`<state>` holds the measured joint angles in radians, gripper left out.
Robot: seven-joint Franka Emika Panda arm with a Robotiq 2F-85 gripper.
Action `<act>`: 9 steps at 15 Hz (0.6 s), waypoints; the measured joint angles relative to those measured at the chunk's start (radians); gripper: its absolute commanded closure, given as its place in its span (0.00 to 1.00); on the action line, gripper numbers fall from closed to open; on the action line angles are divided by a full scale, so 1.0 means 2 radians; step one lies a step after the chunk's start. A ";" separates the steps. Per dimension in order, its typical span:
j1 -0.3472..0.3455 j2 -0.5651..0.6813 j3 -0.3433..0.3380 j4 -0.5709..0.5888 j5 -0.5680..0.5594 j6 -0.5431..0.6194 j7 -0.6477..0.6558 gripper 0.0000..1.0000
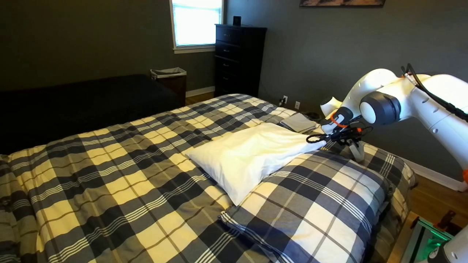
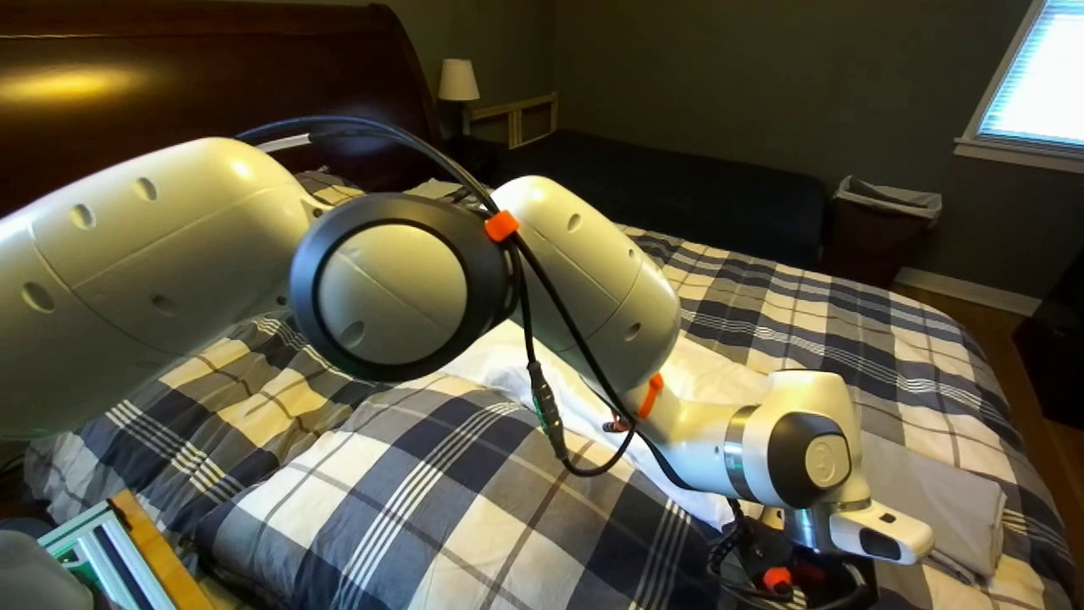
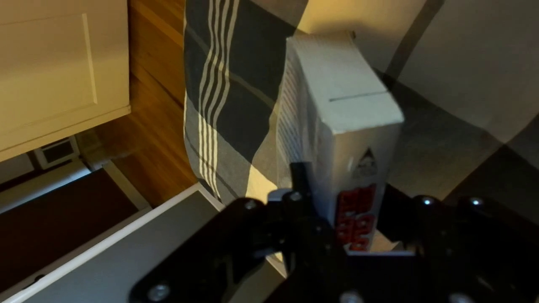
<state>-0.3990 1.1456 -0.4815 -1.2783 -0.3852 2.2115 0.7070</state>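
Black fingers (image 3: 300, 181) of the dark two-fingered gripper (image 3: 347, 198) flank a white oblong cardboard box (image 3: 351, 139) with red lettering, set just as far apart as its sides, so it looks held between them. In an exterior view, that box juts down just beside the plump blue-grey-and-white plaid pillow (image 1: 310, 197), on that pillow's far side from the camera. Lying along the plaid pillow is a flat white fabric pillow (image 1: 252, 153); farther from the plaid pillow sits a folded grey cloth (image 2: 940, 496), and spread beneath the plaid pillow is a matching checked duvet (image 1: 128, 175). Well apart from the plaid pillow stands a tall black dresser (image 1: 239, 58). Trouble would most likely come from the grip: the fingers appear to have only one end, so a knock against the plaid pillow could twist the box loose, while too hard a squeeze could dent its walls. In an exterior view a loose black cable (image 2: 546, 402) droops in front of the plaid pillow and might snag there if the glossy white arm (image 2: 601, 271) dipped. Whether the box's lower end touches the duvet or the plaid pillow cannot be told; its lettering is too blurred to read, and near the rounded white-and-black wrist (image 2: 809, 457) the box is out of sight, the gripper cut off by the bottom edge.
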 measured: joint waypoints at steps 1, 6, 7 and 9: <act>0.000 0.005 0.000 0.005 0.004 -0.002 -0.001 0.42; -0.005 0.017 0.002 0.029 0.019 -0.009 -0.003 0.05; -0.006 0.015 0.003 0.032 0.022 -0.009 -0.003 0.00; -0.010 0.005 0.004 0.034 0.031 -0.009 -0.004 0.00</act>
<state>-0.4184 1.1552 -0.4732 -1.2107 -0.3239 2.1928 0.6992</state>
